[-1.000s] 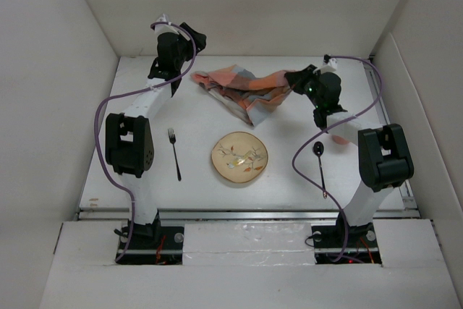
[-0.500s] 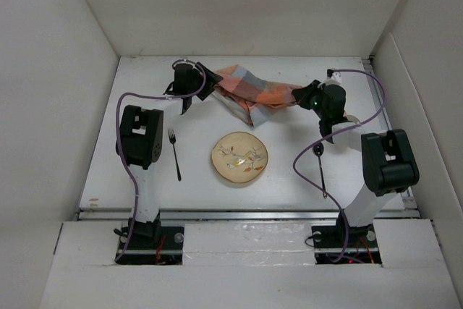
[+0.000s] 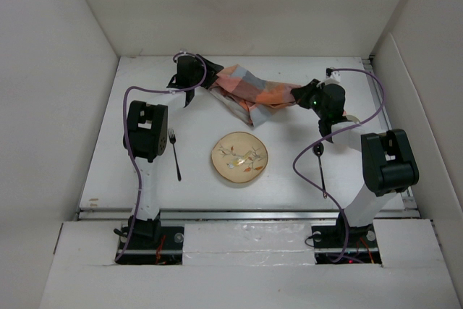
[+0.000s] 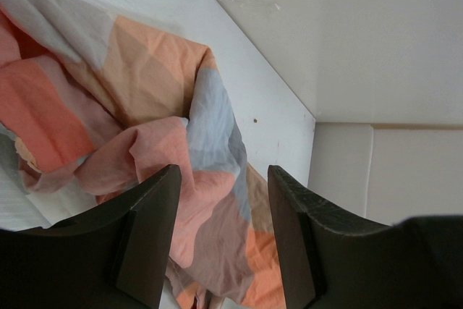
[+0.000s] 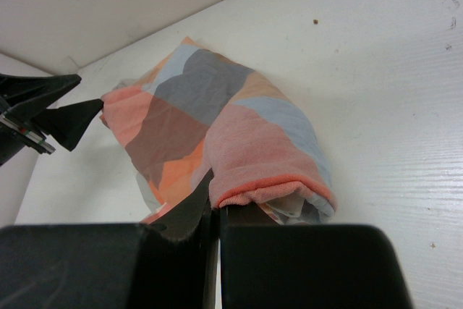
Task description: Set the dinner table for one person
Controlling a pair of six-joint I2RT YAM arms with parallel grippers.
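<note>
The white dinner table (image 3: 145, 171) holds a crumpled orange, grey and pink checked cloth (image 3: 253, 90) at the back centre. My right gripper (image 3: 296, 95) is shut on the cloth's right end; in the right wrist view its jaws (image 5: 217, 208) pinch a pink fold of the cloth (image 5: 217, 121). My left gripper (image 3: 210, 82) is open at the cloth's left end. In the left wrist view the cloth (image 4: 145, 85) shows between and beyond the left gripper's (image 4: 224, 179) spread fingers.
A cream flowered plate (image 3: 239, 158) lies at the table's middle. A fork (image 3: 174, 154) lies left of it. A dark spoon (image 3: 320, 168) lies to the right, under the right arm. White walls close the table on three sides.
My left gripper has moved right and down to the cloth's left end. My right gripper has shifted slightly to the front and lower, still holding the cloth, which now spans less width.
</note>
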